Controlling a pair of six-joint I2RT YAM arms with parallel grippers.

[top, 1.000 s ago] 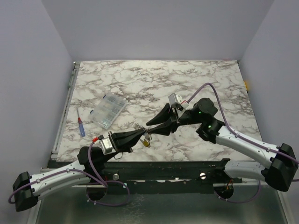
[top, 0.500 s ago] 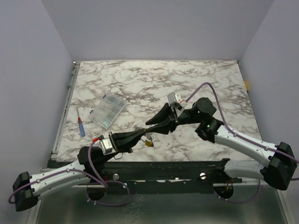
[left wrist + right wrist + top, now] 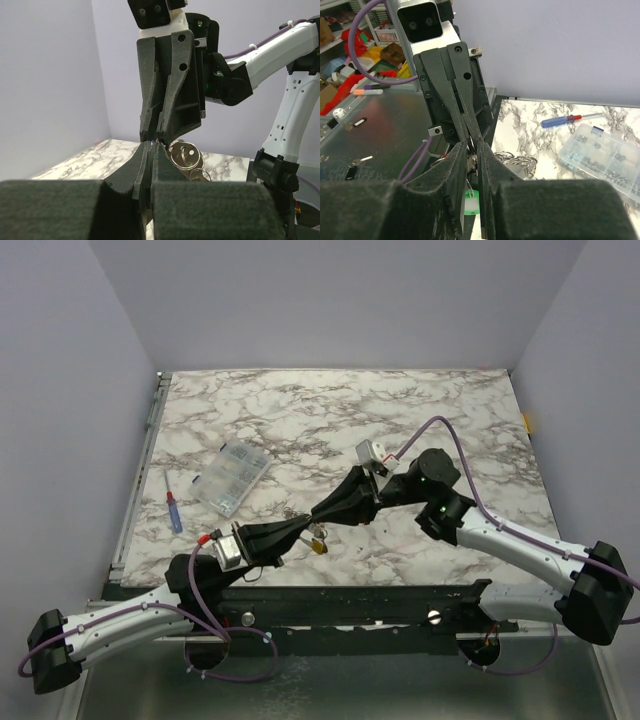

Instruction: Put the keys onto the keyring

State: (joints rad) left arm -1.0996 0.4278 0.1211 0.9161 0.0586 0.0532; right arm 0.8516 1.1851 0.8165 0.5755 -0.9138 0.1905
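Metal loops of the keyring (image 3: 186, 155) hang above the counter (image 3: 300, 420), pinched in the left gripper's (image 3: 151, 146) shut jaws with the keys (image 3: 469, 206) dangling below, right gripper (image 3: 473, 149) nose-to-nose opposite, jaws nearly closed, grip unclear.

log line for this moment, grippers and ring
left gripper shut on silver metal keyring | right gripper jaws narrow at ring, grip unclear | small metal key hangs from ring
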